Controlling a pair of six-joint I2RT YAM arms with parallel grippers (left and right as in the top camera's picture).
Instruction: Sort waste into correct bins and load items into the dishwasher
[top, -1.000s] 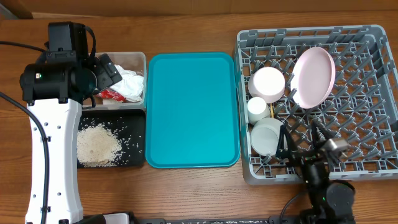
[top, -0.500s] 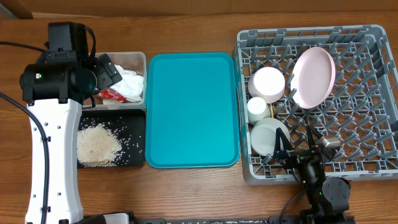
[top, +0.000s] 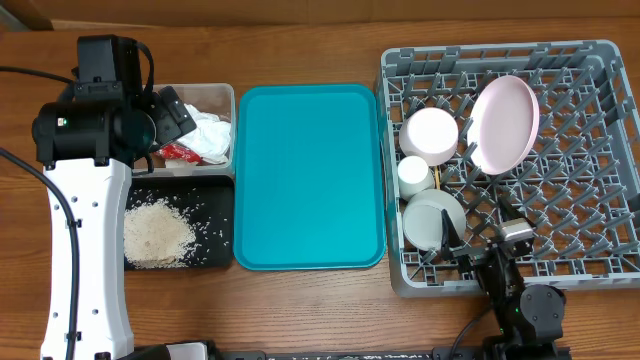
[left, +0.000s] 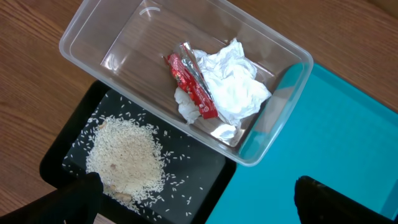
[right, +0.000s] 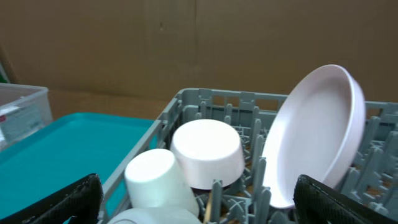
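Observation:
The clear tub (left: 93, 31) holds the crumpled white tissue (left: 239, 87) and the red wrapper (left: 189, 84). The black tray (left: 205, 174) beside it holds the heap of rice (left: 127, 152). My left gripper (left: 199, 199) hangs open and empty above them; it also shows in the overhead view (top: 175, 115). The grey dish rack (top: 600, 60) holds the pink plate (top: 503, 122) on edge, two whitish bowls (top: 430, 135) (top: 432, 220), the white cup (top: 415, 173) and a chopstick (right: 208, 202). My right gripper (top: 480, 242) is open and empty at the rack's front edge.
A flat teal tray (top: 308, 175) lies bare between the bins and the rack. The left arm's white body (top: 85, 250) covers the table's left side. A brown cardboard wall (right: 186, 43) stands behind the table.
My right gripper has sunk slightly and turned in place. The left arm and all objects have not moved.

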